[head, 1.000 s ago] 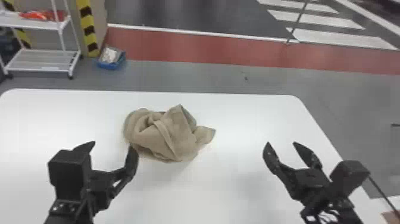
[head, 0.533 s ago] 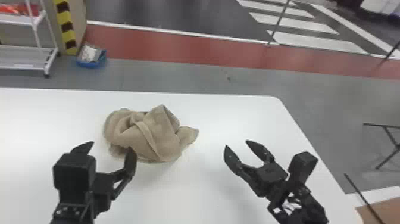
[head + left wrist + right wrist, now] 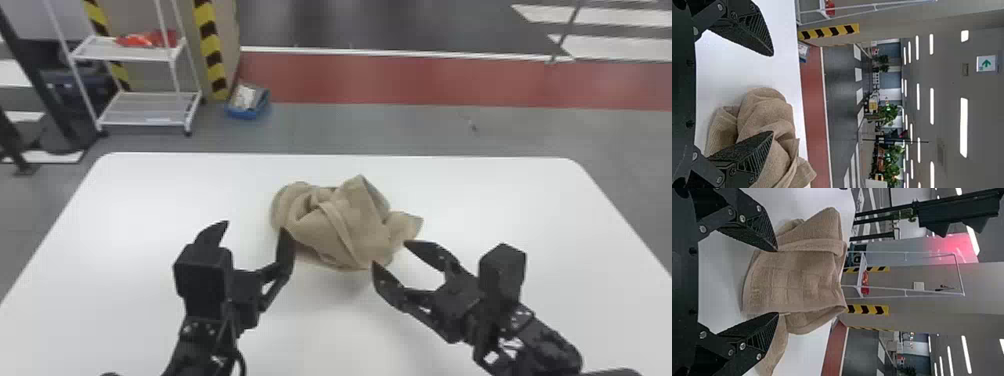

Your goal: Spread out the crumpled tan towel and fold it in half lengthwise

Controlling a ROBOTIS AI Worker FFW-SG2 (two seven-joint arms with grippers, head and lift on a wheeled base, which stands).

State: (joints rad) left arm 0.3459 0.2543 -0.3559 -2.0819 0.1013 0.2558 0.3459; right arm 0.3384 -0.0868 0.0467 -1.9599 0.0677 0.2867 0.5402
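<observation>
We see the tan towel (image 3: 345,225) lying in a crumpled heap on the white tabletop (image 3: 150,200), with one peak standing up and one corner spread out toward the right.

The left tool (image 3: 254,226) is at the near left side of the towel, and its two fingers are wide apart from each other. Its inner finger (image 3: 285,252) overlaps the towel's edge in our head view, but we cannot tell if they are touching.

The right tool (image 3: 390,253) is at the near right side of the towel, and it is also open, with a clear gap between the fingertips. In the right wrist view we look through this gap onto the folded cloth, and both fingertips overlap it; here too we cannot say if there is contact.

On the floor beyond the towel, to its left, we see a white rack (image 3: 145,112) and a blue box (image 3: 250,112).
</observation>
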